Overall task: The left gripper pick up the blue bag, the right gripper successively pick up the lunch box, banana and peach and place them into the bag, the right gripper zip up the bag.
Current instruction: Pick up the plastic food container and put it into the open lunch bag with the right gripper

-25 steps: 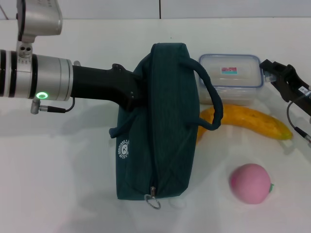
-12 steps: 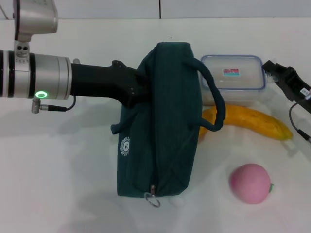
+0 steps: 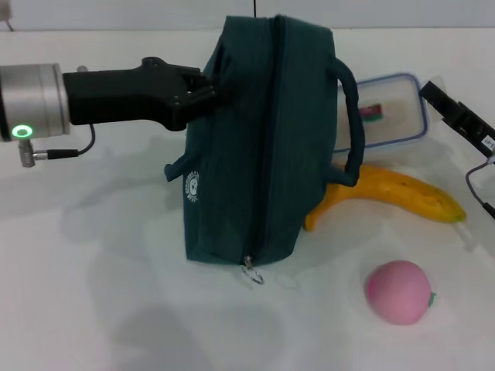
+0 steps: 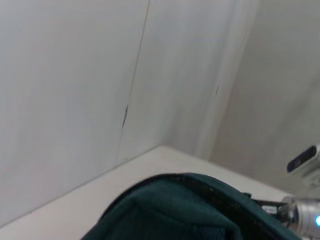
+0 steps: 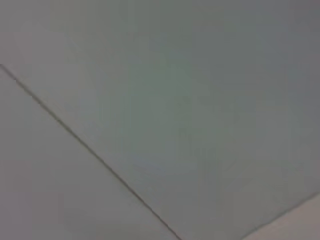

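Right at its tips, the left gripper (image 3: 207,91) pinches the blue bag (image 3: 259,147), lifting it for loading.

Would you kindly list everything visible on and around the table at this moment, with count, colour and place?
blue bag: one, dark teal, middle of the table, gripped at its left side, zip open, ring pull at the near end
lunch box: one, clear with a blue-rimmed lid, behind the bag on its right, partly hidden by the bag's handle
banana: one, yellow-orange, right of the bag, in front of the lunch box
peach: one, pink, near right, apart from the banana
table: one, white
left gripper: one, black on a silver wrist with a green light, at the bag's upper left side, its fingers closed on the fabric
right gripper: one, black, at the right edge beside the lunch box
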### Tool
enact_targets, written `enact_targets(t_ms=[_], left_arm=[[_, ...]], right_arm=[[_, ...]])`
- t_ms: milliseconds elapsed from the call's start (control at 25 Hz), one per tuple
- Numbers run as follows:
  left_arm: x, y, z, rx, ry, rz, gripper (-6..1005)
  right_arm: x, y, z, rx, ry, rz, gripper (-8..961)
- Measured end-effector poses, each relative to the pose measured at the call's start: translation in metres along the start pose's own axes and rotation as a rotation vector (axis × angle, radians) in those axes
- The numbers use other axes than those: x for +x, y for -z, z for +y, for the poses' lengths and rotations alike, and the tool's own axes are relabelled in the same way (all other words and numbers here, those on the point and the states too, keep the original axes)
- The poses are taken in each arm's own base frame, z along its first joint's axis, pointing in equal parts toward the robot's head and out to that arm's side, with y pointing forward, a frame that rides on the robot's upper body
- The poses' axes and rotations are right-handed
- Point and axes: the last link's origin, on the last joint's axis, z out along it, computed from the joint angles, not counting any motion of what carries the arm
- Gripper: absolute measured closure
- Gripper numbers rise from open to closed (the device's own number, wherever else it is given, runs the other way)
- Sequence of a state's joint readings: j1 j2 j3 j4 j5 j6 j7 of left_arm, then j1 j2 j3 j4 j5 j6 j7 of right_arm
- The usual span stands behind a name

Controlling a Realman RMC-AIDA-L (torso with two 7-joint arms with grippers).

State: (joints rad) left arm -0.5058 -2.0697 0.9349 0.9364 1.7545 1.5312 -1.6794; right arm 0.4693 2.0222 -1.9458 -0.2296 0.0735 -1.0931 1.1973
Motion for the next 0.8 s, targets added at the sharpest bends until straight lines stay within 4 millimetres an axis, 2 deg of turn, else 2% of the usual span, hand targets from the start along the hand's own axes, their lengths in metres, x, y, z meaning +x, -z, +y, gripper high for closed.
enact_targets(t_ms=[480, 800], left_arm=[[-0.001, 0.002, 0.001, -0.011, 0.006, -0.001, 883], [0.019, 0.015, 0.005, -0.095, 0.036, -0.036, 884]], right_arm=[[-0.013, 0.014, 0.009, -0.107, 0.217, -0.086, 844], [-0.020, 0.020, 0.010, -0.121, 0.254, -0.126, 854]])
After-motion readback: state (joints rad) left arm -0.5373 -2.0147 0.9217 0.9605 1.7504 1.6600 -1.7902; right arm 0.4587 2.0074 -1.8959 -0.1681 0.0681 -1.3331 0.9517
